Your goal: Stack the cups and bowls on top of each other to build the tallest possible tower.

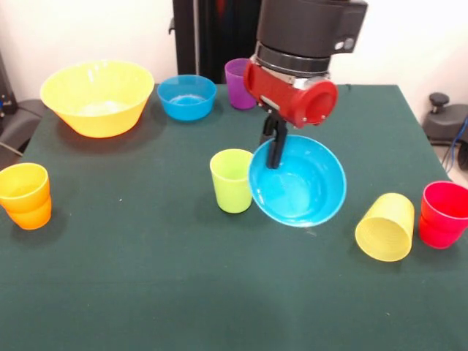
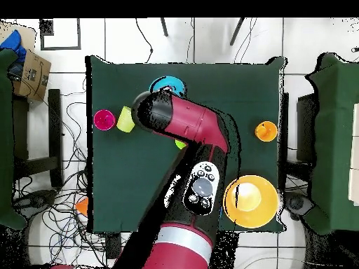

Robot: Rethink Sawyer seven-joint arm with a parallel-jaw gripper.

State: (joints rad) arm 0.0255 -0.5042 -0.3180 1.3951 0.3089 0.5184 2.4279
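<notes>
Pincer clamped on the rim of a blue bowl, holding it tipped so its hollow faced the camera, its left edge just beside the upright lime green cup.

Across the green worktop from left to right in the front view: one stack of two orange cups at the left edge; one large yellow bowl at the back left; a second small blue bowl resting beside it; one purple cup at the back, partly behind the arm. Then came the green cup and the held bowl in the middle. Right of those, one yellow cup lay on its side, mouth toward the camera, and next to it stood a stack of two red cups at the right edge.

Count: two blue bowls, one yellow bowl, seven cups. From overhead, the arm covered most of the middle; the yellow bowl and the orange cups showed clear of it.
</notes>
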